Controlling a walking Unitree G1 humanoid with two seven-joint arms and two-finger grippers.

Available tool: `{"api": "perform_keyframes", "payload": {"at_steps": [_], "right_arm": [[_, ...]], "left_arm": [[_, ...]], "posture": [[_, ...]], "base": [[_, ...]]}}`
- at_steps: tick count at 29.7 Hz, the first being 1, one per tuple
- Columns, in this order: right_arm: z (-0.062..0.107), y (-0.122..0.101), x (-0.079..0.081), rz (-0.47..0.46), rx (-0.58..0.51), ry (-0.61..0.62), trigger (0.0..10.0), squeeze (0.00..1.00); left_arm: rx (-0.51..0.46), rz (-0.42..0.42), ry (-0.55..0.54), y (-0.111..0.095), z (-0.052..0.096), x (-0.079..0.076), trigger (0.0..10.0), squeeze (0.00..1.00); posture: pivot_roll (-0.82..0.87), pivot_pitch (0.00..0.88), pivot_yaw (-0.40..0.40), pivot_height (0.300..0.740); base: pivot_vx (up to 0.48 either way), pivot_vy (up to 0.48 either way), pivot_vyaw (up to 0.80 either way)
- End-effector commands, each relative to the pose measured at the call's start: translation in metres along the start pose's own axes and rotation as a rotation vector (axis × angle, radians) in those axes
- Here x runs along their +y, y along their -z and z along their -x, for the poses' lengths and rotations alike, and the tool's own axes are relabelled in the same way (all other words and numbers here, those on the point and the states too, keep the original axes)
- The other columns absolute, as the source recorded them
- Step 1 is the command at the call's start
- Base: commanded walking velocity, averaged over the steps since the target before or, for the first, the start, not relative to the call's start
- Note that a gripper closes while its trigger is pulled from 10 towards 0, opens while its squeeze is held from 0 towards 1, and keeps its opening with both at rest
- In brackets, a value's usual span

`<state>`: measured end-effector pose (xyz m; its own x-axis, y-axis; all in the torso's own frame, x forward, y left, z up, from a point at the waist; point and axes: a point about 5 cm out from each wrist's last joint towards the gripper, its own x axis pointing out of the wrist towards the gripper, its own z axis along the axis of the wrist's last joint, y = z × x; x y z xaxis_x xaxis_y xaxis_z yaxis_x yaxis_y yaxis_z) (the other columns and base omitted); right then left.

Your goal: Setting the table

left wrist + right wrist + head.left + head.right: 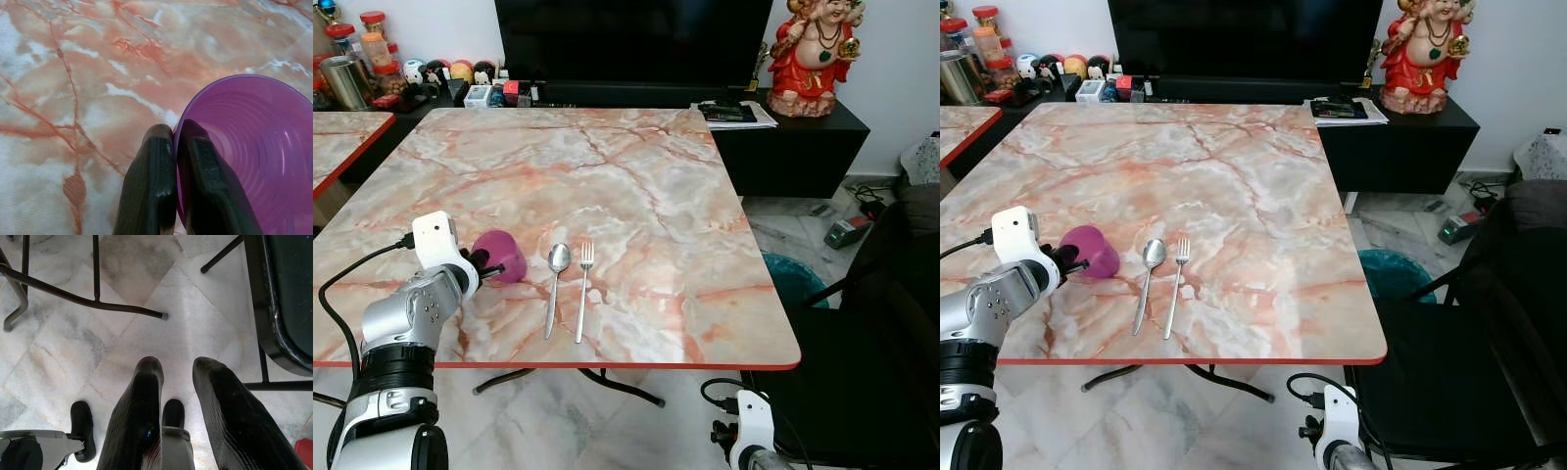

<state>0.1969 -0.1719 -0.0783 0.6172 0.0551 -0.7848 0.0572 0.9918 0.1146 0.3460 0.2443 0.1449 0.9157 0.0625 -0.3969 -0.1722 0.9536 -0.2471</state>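
A purple cup is tilted on its side over the marble table, near the front left edge. My left gripper is shut on the purple cup's rim; in the left wrist view one finger is outside the wall and the other inside the cup. A spoon and a fork lie side by side just right of the cup, handles toward me. My right gripper hangs low beside the table over the floor, fingers apart, holding nothing.
A black chair stands at the table's right. Behind the table a dark TV cabinet carries a red figurine, papers and small jars. Another marble table is at far left. Table legs cross the tiled floor.
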Motion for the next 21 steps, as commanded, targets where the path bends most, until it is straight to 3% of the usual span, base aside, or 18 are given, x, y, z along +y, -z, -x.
{"api": "perform_keyframes", "payload": {"at_steps": [1,7,12,13,14,18,21], "right_arm": [[0.0,-0.002,-0.001,-0.01,-0.003,0.007,10.0,0.0],[0.0,-0.002,-0.001,-0.01,-0.002,0.007,10.0,0.0],[0.0,-0.002,-0.001,-0.008,-0.001,0.006,10.0,0.0],[0.0,-0.001,-0.002,-0.005,0.002,0.006,10.0,0.0],[0.0,-0.001,-0.002,-0.002,0.008,0.007,10.0,0.0],[0.0,0.0,-0.002,0.007,0.019,0.004,10.0,0.0],[0.0,0.0,-0.002,0.011,0.026,0.006,10.0,0.0]], "left_arm": [[-0.042,-0.005,0.007,-0.008,0.002,-0.005,0.0,0.0],[-0.076,-0.015,0.008,-0.011,0.003,-0.007,0.0,0.0],[-0.178,-0.037,0.023,-0.022,0.007,-0.011,0.0,0.0],[-0.263,-0.063,0.028,-0.03,0.011,-0.016,0.3,0.0],[-0.361,-0.093,0.028,-0.04,0.015,-0.021,10.0,0.0],[-0.527,-0.094,0.02,-0.053,0.024,-0.029,10.0,0.0],[-0.611,-0.207,-0.021,-0.058,0.03,-0.033,10.0,0.0]], "posture": [[0.07,0.0,-0.023,0.74],[0.07,0.0,-0.024,0.74],[0.07,0.0,-0.025,0.74],[0.07,0.0,-0.025,0.74],[0.07,0.0,-0.025,0.74],[0.08,0.0,-0.031,0.74],[0.07,0.0,-0.031,0.74]], "base": [[0.0,0.0,0.0],[0.0,0.0,0.0],[0.0,0.0,0.0],[0.0,0.0,0.0],[0.0,0.0,0.0],[0.0,0.0,0.0],[0.0,0.0,0.0]]}}
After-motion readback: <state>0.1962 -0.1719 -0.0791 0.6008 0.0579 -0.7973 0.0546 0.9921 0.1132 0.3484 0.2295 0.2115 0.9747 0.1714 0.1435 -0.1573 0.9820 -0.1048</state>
